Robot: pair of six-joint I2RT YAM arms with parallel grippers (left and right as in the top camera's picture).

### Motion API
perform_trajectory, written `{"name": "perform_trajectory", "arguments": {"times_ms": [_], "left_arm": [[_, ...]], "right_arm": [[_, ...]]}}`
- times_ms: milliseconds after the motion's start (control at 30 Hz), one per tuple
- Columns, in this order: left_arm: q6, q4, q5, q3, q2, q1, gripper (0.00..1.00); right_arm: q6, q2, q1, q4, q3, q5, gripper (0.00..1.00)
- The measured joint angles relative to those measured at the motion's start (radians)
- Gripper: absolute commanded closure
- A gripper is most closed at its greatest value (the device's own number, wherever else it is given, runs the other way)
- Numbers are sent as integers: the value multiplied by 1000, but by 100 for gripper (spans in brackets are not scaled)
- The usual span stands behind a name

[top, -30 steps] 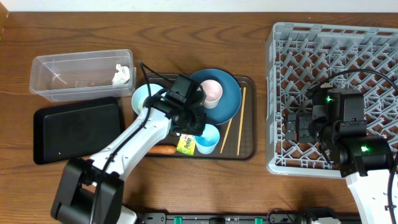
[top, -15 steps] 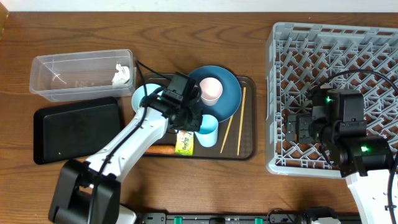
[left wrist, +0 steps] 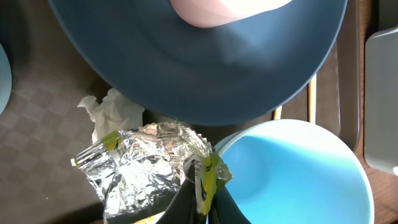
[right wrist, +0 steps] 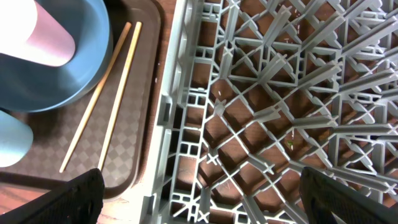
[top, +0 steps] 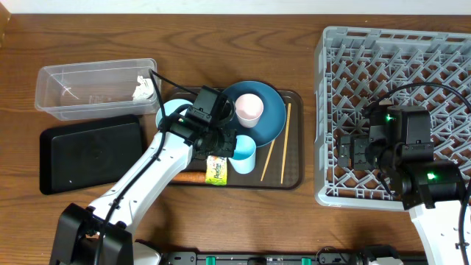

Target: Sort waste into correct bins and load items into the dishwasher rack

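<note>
My left gripper (top: 218,151) is shut on the yellow-green packet (top: 216,171), and holds it over the brown serving tray (top: 293,177). In the left wrist view the fingers pinch the packet's yellow edge (left wrist: 208,176), with its silver inside (left wrist: 140,165) showing. A white paper scrap (left wrist: 115,112) lies beside it. The dark-blue plate (top: 271,118) holds the pinkish cup (top: 249,110). A light-blue cup (top: 244,155) sits right of the packet, a light-blue bowl is partly under my arm. The carrot (top: 190,177) and chopsticks (top: 277,147) lie on the tray. My right gripper (right wrist: 214,199) is open over the grey rack (top: 397,66).
The clear tub (top: 88,92) at the back left holds a white paper scrap (top: 143,89). The black tray (top: 88,151) lies in front of it. The rack's near left corner (right wrist: 171,155) stands next to the brown tray's edge (right wrist: 134,165).
My left arm has shifted a little left with the packet held in it. The right arm has not moved.
</note>
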Motion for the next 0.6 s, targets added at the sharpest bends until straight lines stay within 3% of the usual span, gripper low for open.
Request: {"name": "perform_trajectory", "arguments": {"times_ms": [600], "left_arm": [[0,-2,-5,0,3,-40,93]], "right_arm": [[0,0,0,0,0,0,1]]}}
